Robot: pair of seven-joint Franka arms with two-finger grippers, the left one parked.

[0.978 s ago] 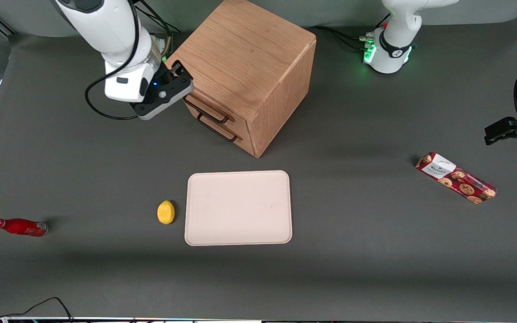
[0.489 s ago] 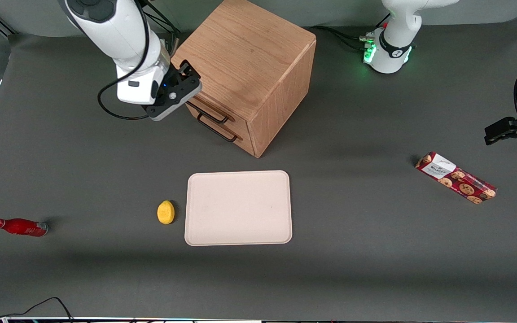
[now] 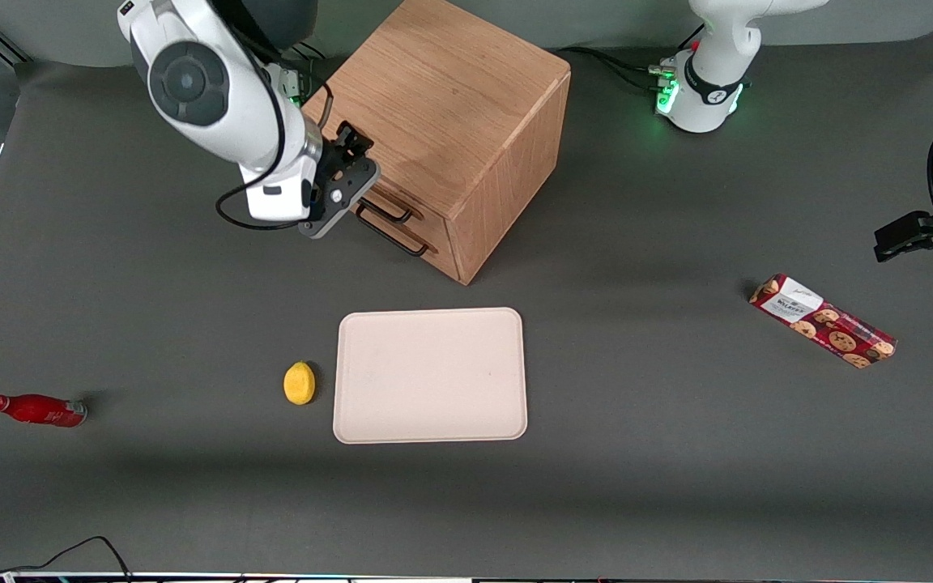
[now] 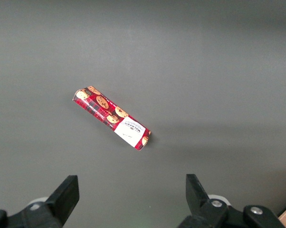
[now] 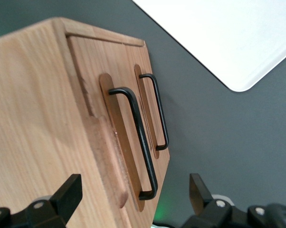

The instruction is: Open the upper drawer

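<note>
The gripper point(image 5: 133, 199) was held open just in front of the wooden cabinet point(image 3: 442, 105), so that the black handle point(image 5: 136, 142) of the shut upper drawer point(image 5: 112, 142) could be grabbed.

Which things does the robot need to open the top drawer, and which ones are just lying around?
Needed for the job:
upper drawer
its black handle
gripper, open, just in front of that handle

Just lying around:
lower drawer
tray
lemon
red bottle
cookie pack
</note>
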